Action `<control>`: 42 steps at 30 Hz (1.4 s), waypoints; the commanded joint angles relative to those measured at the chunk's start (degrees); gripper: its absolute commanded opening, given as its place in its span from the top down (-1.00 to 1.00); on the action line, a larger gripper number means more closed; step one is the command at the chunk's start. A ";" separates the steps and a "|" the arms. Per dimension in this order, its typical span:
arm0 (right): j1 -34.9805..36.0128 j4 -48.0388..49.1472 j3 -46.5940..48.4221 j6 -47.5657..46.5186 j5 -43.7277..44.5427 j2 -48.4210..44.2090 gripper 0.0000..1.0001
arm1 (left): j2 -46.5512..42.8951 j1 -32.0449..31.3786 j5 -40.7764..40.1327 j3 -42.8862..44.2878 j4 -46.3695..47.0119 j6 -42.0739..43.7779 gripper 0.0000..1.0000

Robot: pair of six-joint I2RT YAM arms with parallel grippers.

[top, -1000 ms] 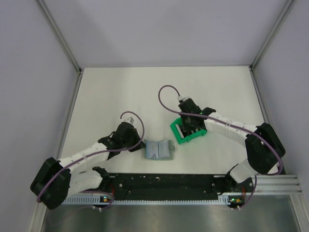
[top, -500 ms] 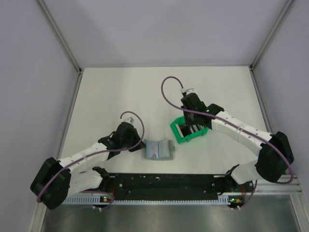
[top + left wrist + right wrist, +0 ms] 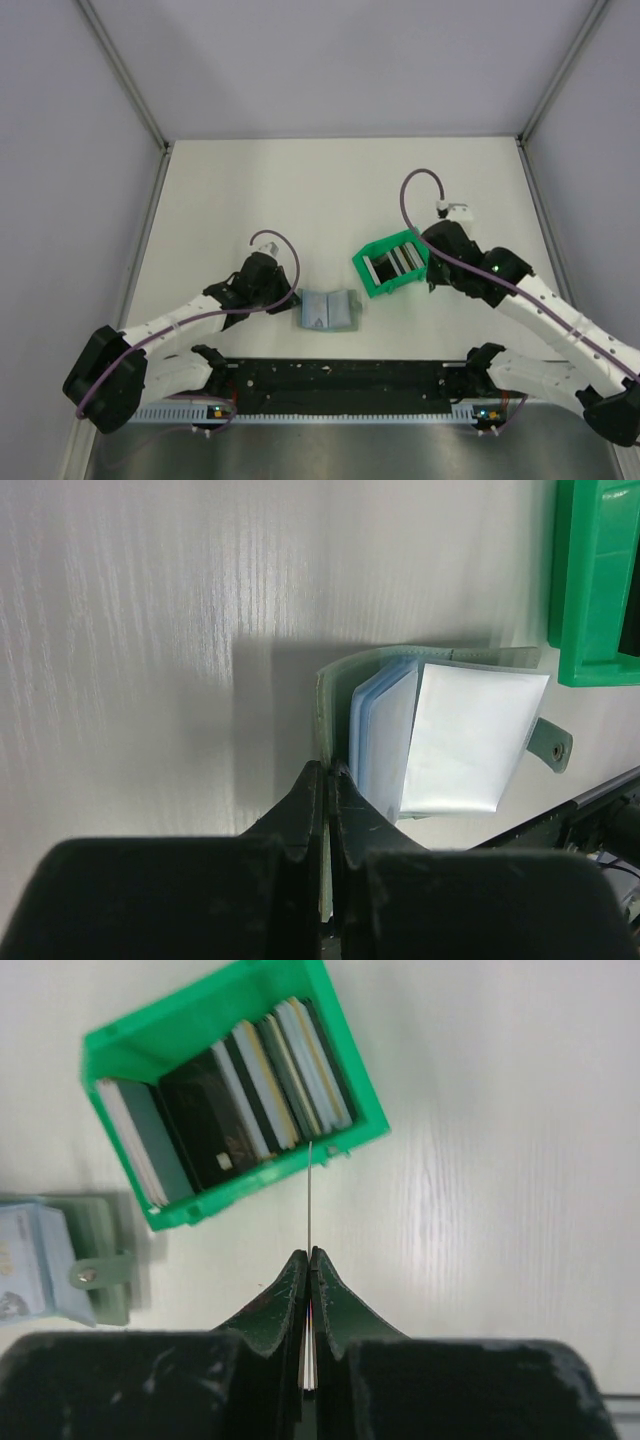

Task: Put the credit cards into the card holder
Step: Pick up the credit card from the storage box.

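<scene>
L hand (image 3: 328, 770) clamped on holder (image 3: 328, 310) cover at its 9 o'clock edge, open on surface (image 3: 250, 200). Bin (image 3: 390, 263) w/ spare cards (image 3: 240, 1100) at holder's 1 o'clock. R hand (image 3: 309, 1257), at bin's 3 o'clock, pinches one card (image 3: 309, 1195) edge-on. Step: carry. Next: swing twd 8 o'clock, slot card into holder.

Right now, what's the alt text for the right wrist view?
The right gripper is shut on one thin card, seen edge-on, above the table beside the green bin of upright cards. The card holder lies at the left edge.
</scene>
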 commanded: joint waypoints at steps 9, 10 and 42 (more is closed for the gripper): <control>0.43 -4.03 -15.31 14.38 8.60 -6.04 1.00 | -0.01 0.30 -0.51 1.44 2.11 2.66 1.00; -0.01 -2.37 -16.72 14.82 7.82 -5.25 1.00 | -0.01 0.22 -0.51 1.44 2.20 2.92 1.00; -0.36 10.75 -28.25 16.06 -0.10 -2.52 0.96 | -0.45 0.30 0.90 -0.76 5.01 2.84 1.00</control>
